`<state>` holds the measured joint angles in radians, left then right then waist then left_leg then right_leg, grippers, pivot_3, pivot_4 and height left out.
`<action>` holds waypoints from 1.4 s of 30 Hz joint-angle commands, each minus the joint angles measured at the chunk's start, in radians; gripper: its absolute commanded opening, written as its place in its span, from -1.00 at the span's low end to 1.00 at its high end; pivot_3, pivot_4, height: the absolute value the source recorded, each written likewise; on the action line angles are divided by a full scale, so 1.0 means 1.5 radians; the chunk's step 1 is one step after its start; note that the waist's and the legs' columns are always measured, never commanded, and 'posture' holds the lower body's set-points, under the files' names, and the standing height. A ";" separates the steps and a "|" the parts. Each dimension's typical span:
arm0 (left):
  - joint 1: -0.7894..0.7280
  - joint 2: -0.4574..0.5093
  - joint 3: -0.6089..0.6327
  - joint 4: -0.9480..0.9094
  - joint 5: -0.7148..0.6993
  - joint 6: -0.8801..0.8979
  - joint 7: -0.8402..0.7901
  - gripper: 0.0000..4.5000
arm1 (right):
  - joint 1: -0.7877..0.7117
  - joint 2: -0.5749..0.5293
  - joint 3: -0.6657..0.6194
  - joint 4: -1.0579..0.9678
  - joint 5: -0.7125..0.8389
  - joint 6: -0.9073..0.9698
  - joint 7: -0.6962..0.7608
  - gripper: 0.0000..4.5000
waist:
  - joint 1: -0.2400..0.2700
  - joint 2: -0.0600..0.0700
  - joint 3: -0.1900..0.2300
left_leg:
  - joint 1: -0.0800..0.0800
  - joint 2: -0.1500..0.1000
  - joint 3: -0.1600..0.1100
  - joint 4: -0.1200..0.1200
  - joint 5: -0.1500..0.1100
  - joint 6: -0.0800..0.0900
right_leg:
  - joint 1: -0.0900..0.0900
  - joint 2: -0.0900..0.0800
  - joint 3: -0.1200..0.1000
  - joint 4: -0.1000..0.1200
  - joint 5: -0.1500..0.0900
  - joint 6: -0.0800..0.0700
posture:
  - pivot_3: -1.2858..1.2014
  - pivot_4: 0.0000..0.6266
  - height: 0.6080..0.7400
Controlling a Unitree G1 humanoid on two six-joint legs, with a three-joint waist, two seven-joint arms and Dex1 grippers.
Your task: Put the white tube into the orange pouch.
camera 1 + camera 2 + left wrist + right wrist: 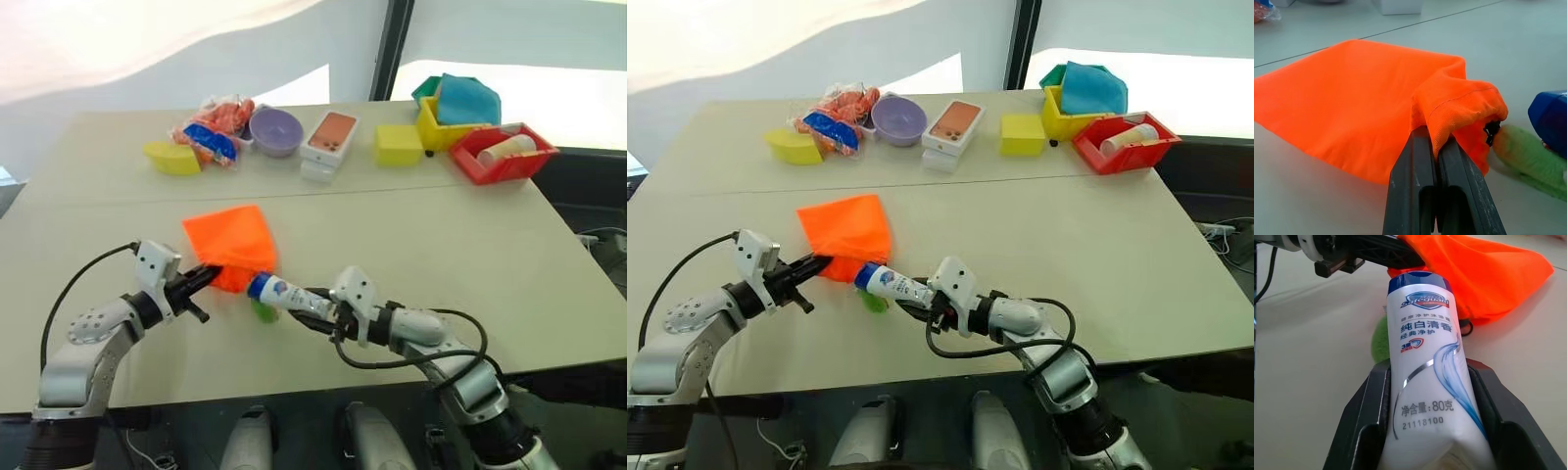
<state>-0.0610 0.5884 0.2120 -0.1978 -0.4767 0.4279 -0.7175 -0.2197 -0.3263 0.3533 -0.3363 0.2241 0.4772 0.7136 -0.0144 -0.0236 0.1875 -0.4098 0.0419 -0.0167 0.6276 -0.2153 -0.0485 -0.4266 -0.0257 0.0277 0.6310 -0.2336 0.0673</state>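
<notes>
L gripper jaws clamped, R gripper jaws gripping

1. Silver-grey metal arm links with round joint housings on both sides.
2. White wrist blocks behind each black two-fingered claw: left claw, right claw.
3. Black cables loop along both forearms.

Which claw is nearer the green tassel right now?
Right. The right claw holds the white tube, whose blue cap sits right over the green tassel. The left claw pinches the orange pouch hem beside it.
</notes>
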 commanded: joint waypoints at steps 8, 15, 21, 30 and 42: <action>-0.021 0.012 0.002 -0.020 -0.003 0.002 -0.008 -1.00 | -0.050 0.047 0.006 0.008 0.031 0.027 0.005 -0.27 | 0.000 0.000 0.000 | 0.000 0.000 0.000 0.000 0.000 0.000 | 0.000 0.000 0.000 0.000 0.000 -0.001 | 0.03 -0.52 1.00; -0.041 0.009 -0.015 -0.025 -0.006 0.009 -0.012 -1.00 | -0.073 0.079 0.011 0.038 0.037 0.070 -0.014 -0.27 | -0.001 0.000 0.000 | 0.000 0.000 0.000 0.000 0.000 0.000 | 0.000 0.000 0.000 0.000 0.001 -0.001 | 0.03 -0.52 1.00; -0.041 0.016 -0.025 -0.042 -0.005 0.014 -0.019 -1.00 | -0.088 0.113 0.006 0.066 0.022 0.071 -0.052 -0.27 | -0.002 0.000 0.000 | 0.000 0.000 0.000 0.000 0.000 0.000 | 0.000 0.000 0.000 0.000 0.002 -0.002 | 0.03 -0.52 1.00; -0.013 0.034 -0.020 -0.089 -0.023 0.043 -0.030 -1.00 | -0.098 0.157 -0.005 0.093 0.009 0.078 -0.124 -0.27 | -0.003 0.000 0.000 | 0.000 0.000 0.000 0.000 0.000 0.000 | 0.000 0.000 0.000 0.000 0.002 -0.002 | 0.03 -0.52 1.00; 0.000 0.037 -0.047 -0.138 -0.038 0.080 -0.044 -1.00 | -0.188 0.234 0.020 0.206 -0.060 0.052 -0.199 -0.27 | -0.004 0.000 0.000 | 0.000 0.000 0.000 -0.001 0.000 0.000 | -0.001 0.000 0.000 0.000 0.002 -0.002 | 0.03 -0.52 1.00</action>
<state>-0.0522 0.6424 0.1438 -0.3663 -0.5155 0.5468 -0.7827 -0.4643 -0.0005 0.3754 -0.0213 0.1486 0.5919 0.4256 -0.0206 -0.0232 0.1878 -0.4101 0.0421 -0.0166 0.6266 -0.2153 -0.0486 -0.4280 -0.0255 0.0277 0.6312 -0.2313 0.0637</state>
